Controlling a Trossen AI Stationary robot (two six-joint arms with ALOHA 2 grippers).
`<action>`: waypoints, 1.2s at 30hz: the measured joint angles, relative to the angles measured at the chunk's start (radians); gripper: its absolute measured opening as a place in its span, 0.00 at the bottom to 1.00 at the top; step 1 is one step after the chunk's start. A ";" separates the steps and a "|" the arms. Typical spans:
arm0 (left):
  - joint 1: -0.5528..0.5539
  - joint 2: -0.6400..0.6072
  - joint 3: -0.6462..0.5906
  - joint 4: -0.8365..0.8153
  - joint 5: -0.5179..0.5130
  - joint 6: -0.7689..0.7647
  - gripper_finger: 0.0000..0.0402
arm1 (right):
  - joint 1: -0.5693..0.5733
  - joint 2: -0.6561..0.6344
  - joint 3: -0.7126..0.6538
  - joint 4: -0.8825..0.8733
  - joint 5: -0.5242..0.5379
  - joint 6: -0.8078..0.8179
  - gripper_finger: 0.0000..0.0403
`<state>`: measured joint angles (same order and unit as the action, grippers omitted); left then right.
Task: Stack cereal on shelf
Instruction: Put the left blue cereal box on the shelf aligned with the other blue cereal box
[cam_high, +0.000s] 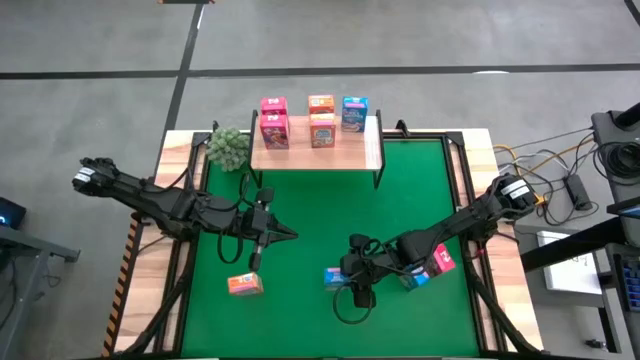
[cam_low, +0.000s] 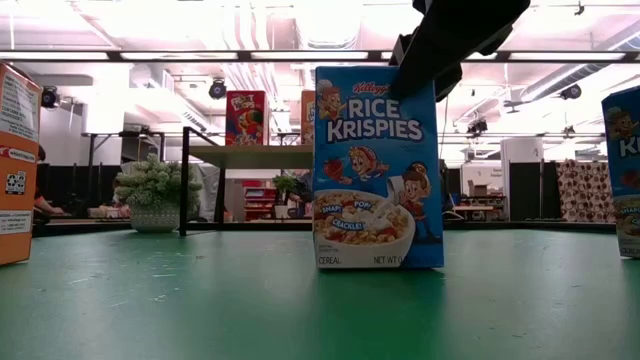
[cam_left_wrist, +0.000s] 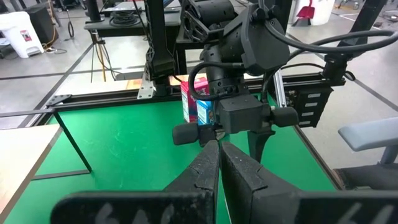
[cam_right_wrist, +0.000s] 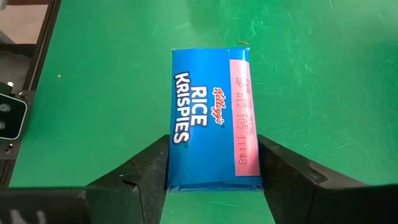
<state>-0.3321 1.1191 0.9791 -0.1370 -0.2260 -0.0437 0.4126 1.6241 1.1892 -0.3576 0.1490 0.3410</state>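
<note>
My right claw (cam_right_wrist: 213, 165) straddles the top of the upright blue box (cam_right_wrist: 212, 118), fingers astride its broad faces, long axis vertical on the mat at six o'clock from the shelf (cam_high: 316, 150); my left claw (cam_high: 285, 236), pressed together, waits farther off.

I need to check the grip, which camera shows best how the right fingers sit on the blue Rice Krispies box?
The right wrist view: the fingers flank the blue Rice Krispies box. The low view shows only its front; the high view shows it tiny; the left wrist view mostly hides it.
</note>
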 joint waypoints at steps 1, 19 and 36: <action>0.000 0.000 0.000 0.000 0.000 0.000 0.00 | 0.000 0.000 0.000 0.000 0.000 0.000 0.49; 0.000 0.000 0.000 0.003 0.000 0.005 0.00 | -0.007 -0.077 0.000 -0.013 0.000 -0.005 0.43; 0.000 0.000 0.000 0.005 0.000 0.035 0.00 | -0.361 -0.388 0.018 -0.230 -0.152 -0.206 0.43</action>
<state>-0.3321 1.1187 0.9791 -0.1322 -0.2264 -0.0090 0.0514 1.2359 1.2075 -0.5880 -0.0034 0.1349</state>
